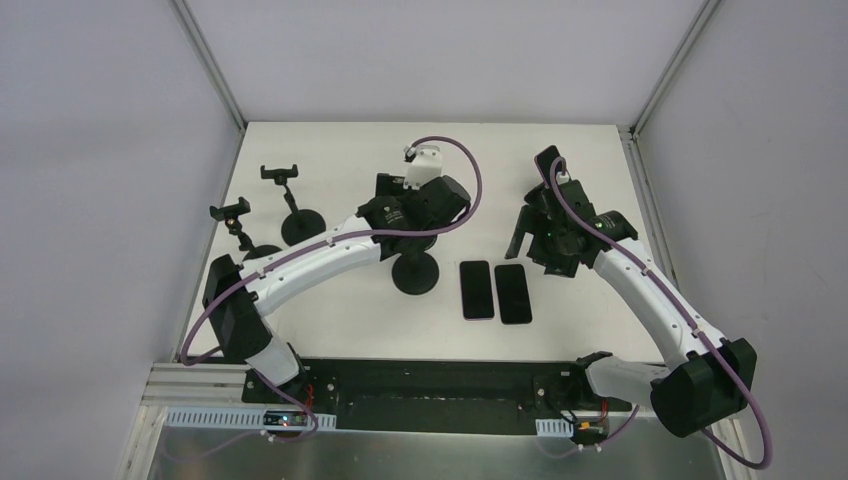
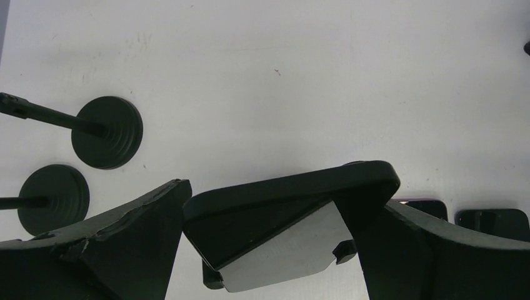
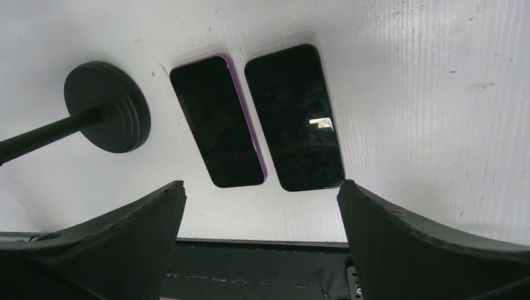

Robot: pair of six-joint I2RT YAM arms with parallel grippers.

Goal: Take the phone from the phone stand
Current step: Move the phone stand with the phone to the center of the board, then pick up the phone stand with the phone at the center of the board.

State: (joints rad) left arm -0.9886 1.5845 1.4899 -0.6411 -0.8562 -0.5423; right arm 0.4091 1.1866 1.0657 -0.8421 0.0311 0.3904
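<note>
A pink phone (image 1: 476, 290) and a black phone (image 1: 513, 293) are lying flat, side by side, on the bench (image 1: 350, 325). The right hand (image 3: 261, 187) is hovering over them, released. Just left, the left hand (image 2: 284, 194) is straddling the phone (image 2: 275, 244) above the stand (image 1: 415, 272); grasping or released, I cannot tell. Two other stands (image 1: 300, 224) (image 1: 230, 211) are standing far left.

Walled on three sides by pale grey panels (image 1: 100, 200), joined at the table's far corners by slim aluminium posts (image 1: 207, 60). Lit softly, evenly. Faintly scuffed across the matte white rectangular table (image 1: 330, 150); bordered at its near edge by a black strip (image 1: 420, 385).
</note>
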